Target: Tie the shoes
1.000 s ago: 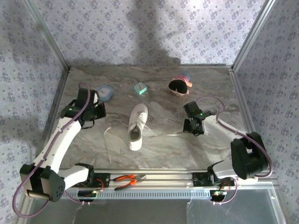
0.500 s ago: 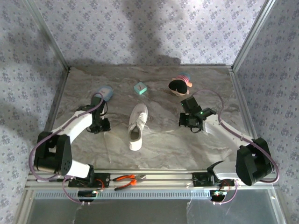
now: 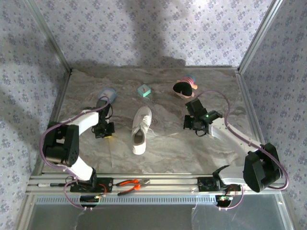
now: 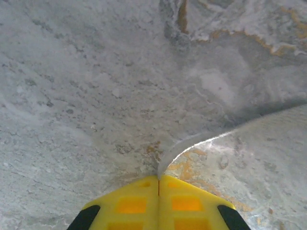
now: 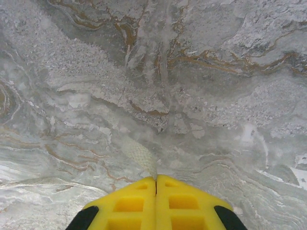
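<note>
The left jaws are pressed together, yellow pads (image 4: 136,203) meeting in a tight seam. A white lace (image 4: 192,141) comes out of that seam and curves away to their right, lying flat on the tabletop (image 4: 96,72). The right jaws are shut the same way, pads (image 5: 184,203) flush. A short, woven-looking stretch of the other lace (image 5: 140,155) pokes out just ahead of their seam. It seems to be pinched near its end, though how much is caught I cannot tell.

From above, the left jaws sit low over the tabletop and the right jaws are raised, with the shoe (image 3: 140,130) between them. It lies to the right of the left jaws and to the left of the right jaws, clear of both, toe pointing away from the arm bases.

I judge this to be the opening step: each lace is gripped and no crossing or knot has been made yet. The next move likely calls for lifting the left lace off the surface too and drawing both taut. The laces then need carrying toward each other above the shoe so they cross. The pinch on these thin laces has to hold throughout, and the pull should stay gentle enough that the light shoe is not dragged.
</note>
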Motion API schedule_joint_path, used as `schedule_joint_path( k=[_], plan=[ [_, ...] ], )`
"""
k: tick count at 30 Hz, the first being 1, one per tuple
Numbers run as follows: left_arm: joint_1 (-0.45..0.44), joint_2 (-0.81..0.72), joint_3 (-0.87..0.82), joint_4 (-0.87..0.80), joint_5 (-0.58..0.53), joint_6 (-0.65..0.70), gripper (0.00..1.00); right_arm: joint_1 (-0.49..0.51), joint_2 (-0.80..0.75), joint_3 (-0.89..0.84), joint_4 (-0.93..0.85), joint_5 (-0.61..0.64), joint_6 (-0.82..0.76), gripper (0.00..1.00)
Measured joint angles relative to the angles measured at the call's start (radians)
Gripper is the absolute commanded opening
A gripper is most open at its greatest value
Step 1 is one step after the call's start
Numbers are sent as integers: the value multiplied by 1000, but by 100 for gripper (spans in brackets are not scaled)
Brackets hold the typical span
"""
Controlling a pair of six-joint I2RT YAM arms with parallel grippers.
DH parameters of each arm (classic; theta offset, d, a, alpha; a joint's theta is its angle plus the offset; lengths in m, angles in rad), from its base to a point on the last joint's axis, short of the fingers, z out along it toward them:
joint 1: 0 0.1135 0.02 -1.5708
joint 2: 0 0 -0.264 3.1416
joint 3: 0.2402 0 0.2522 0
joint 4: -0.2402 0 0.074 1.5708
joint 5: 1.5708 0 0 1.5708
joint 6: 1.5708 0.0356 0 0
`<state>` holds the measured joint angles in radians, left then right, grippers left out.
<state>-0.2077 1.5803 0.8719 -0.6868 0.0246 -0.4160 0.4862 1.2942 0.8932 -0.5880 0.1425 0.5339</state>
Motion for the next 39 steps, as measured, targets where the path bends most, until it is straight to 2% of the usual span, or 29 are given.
schedule_joint_path(
  k=[4, 7, 11, 14, 19, 25, 29, 36, 39],
  plan=[
    [-21, -81, 71, -101, 25, -5, 0, -61, -18, 19, -2, -19, -4, 0],
    [-89, -196, 268, -170, 38, -34, 0, -114, -24, 39, 1, -45, -12, 0],
    [-257, -295, 520, -170, 22, -103, 0, -179, -10, 78, -4, -87, -37, 0],
    [-410, -322, 600, -154, -19, -165, 0, -216, 27, 143, -12, -114, -62, 0],
    [-610, -291, 591, -120, -135, -267, 0, -261, 97, 243, -16, -154, -98, 0],
    [-832, -233, 488, -69, -300, -345, 0, -277, 206, 346, -28, -202, -126, 0],
    [-916, -237, 479, -51, -374, -322, 0, -273, 259, 389, -36, -217, -149, 0],
    [-981, -215, 479, -13, -373, -223, 0, -257, 299, 415, -46, -222, -167, 0],
    [-1004, -190, 470, 11, -338, -166, 21, -248, 299, 419, -48, -223, -170, 0]
  ],
)
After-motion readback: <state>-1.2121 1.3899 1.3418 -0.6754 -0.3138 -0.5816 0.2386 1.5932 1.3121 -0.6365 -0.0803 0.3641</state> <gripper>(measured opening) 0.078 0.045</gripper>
